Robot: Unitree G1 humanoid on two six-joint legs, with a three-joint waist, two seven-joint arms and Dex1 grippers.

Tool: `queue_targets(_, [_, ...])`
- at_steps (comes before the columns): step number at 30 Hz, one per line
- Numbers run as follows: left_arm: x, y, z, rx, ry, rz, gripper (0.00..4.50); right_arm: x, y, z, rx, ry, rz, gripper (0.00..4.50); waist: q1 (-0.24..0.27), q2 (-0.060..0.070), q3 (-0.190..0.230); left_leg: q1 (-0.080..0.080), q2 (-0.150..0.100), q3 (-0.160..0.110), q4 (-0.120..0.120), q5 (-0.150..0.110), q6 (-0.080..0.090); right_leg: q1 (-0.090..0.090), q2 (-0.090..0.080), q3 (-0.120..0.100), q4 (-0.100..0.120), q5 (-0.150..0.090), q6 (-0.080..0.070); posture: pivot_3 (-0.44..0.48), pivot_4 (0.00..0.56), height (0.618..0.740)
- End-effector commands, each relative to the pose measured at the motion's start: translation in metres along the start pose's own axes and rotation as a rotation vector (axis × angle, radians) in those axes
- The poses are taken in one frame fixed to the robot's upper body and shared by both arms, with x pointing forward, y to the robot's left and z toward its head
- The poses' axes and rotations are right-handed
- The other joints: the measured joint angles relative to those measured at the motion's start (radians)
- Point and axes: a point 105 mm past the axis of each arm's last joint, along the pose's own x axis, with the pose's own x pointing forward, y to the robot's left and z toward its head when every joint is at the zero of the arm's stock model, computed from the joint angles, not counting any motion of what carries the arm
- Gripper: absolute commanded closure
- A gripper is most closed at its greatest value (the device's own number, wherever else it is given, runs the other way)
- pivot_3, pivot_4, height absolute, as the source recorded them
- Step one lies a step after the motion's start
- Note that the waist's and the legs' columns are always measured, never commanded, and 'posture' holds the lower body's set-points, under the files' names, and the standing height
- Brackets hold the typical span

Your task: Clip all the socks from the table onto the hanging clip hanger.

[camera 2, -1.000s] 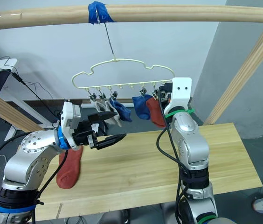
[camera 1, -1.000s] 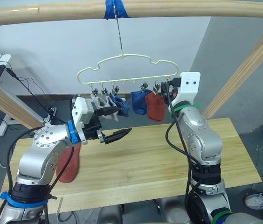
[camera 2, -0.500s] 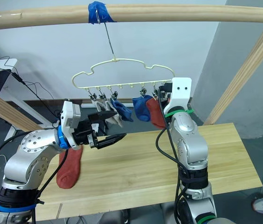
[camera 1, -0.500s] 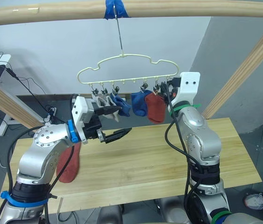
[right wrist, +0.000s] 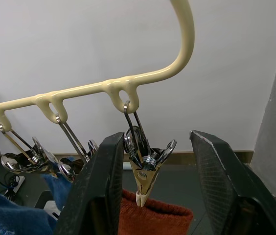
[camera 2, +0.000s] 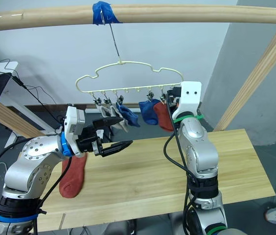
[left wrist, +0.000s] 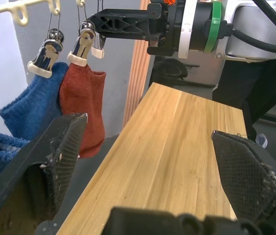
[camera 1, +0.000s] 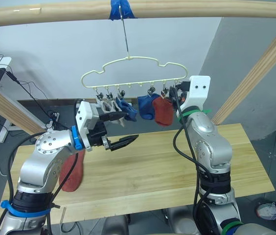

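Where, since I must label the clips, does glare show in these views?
Right wrist view: the metal clip above the rust-red sock carries small bright glints, its outline readable against the pale wall. Left eye view: a thin highlight streak on the wooden pole; the table is evenly lit, without glare.

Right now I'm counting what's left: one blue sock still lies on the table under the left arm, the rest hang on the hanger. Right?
Not quite: the sock on the table is rust-red, not blue, as the right eye view shows. It does lie beneath the left arm, and the other socks hang on the clip hanger.
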Motion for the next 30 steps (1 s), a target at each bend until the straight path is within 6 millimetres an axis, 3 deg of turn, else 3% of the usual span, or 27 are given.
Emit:
queue_targets(1, [0.0024, -0.0014, 0.0070, 0.039, -0.023, -0.011, 0.00, -0.0046, 0.0005, 0.0171, 0.010, -0.069, -0.012, 2.32, 0.000, 0.000, 0.000, 0.000, 0.000, 0.000, 0.000, 0.000, 0.000, 0.000, 0.000, 0.000, 0.000, 0.000, 0.000, -0.249, 0.207, 0.740])
queue_targets(21, [0.0039, -0.0010, 0.0071, 0.037, -0.026, -0.018, 0.00, -0.0082, -0.0001, 0.0167, 0.026, -0.061, -0.022, 2.32, -0.003, 0.000, 0.000, 0.000, 0.000, 0.000, 0.000, 0.000, 0.000, 0.000, 0.000, 0.000, 0.000, 0.000, 0.000, -0.256, 0.207, 0.740])
queue_targets(24, [0.0041, -0.0006, 0.0073, 0.038, -0.026, -0.017, 0.00, -0.0082, 0.0016, 0.0175, 0.033, -0.065, -0.014, 2.90, -0.003, 0.000, 0.000, 0.000, 0.000, 0.000, 0.000, 0.000, 0.000, 0.000, 0.000, 0.000, 0.000, 0.000, 0.000, -0.256, 0.207, 0.740])
queue_targets(28, [0.0039, -0.0007, 0.0071, 0.038, -0.026, -0.018, 0.00, -0.0083, 0.0024, 0.0181, 0.035, -0.069, -0.009, 4.30, -0.003, 0.000, 0.000, 0.000, 0.000, 0.000, 0.000, 0.000, 0.000, 0.000, 0.000, 0.000, 0.000, 0.000, 0.000, -0.257, 0.207, 0.740])
queue_targets(30, [0.0038, -0.0008, 0.0068, 0.036, -0.025, -0.017, 0.00, -0.0085, 0.0027, 0.0186, 0.035, -0.073, -0.006, 4.41, -0.003, 0.000, 0.000, 0.000, 0.000, 0.000, 0.000, 0.000, 0.000, 0.000, 0.000, 0.000, 0.000, 0.000, 0.000, -0.257, 0.207, 0.740])
